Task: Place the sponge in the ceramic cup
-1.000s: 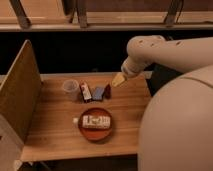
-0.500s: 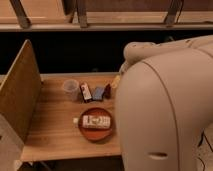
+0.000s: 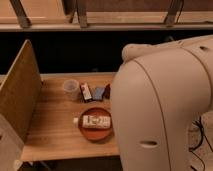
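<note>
The sponge [image 3: 99,92], a small blue-grey pad, lies flat at the back of the wooden table [image 3: 55,135]. The ceramic cup [image 3: 70,89], pale and round, stands upright a short way to its left. A red-and-white small box [image 3: 86,92] sits between them. A dark red item [image 3: 107,91] touches the sponge's right side, at the edge of my arm. My arm's big white shell [image 3: 160,110] fills the right of the camera view. The gripper is hidden behind it or out of frame.
A red-orange plate [image 3: 95,133] holding a white-labelled bottle [image 3: 93,120] sits near the table's front. A tall cardboard panel [image 3: 20,95] walls the left side. A dark gap and a railing lie behind the table.
My arm has swung toward the camera and now covers the table's right side. The gripper that hung above the back right of the table one second ago no longer shows. The objects have not moved.
</note>
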Tool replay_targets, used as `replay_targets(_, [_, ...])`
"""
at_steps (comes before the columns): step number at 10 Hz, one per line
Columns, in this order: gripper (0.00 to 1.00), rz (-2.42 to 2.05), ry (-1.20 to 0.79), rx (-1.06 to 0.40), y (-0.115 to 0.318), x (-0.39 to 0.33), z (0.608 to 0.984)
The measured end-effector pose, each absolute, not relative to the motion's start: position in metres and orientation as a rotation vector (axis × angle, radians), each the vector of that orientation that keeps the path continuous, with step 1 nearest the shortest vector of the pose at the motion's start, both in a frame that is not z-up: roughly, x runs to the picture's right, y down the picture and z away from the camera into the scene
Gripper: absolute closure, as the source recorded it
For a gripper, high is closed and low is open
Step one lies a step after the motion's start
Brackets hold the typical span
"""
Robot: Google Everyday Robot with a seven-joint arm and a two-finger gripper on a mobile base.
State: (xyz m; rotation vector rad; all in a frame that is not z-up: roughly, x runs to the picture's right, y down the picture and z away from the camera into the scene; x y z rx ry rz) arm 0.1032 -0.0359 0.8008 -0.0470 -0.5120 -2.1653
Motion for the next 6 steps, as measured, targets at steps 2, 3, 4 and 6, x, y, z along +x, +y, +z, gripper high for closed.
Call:
replay_targets(2, [0.2, -2.058, -0.491, -0.109, -0.036, 0.139, 0.791])
replay_targets(3, [0.2, -2.021, -0.497, -0.125, -0.035, 0.146, 0.789])
replay_targets(4, [0.2, -1.994, -0.515, -0.129, -0.032, 0.144, 0.789])
replay_targets(6, [0.2, -2.0, -0.557, -0.108, -0.029, 0.114, 0.801])
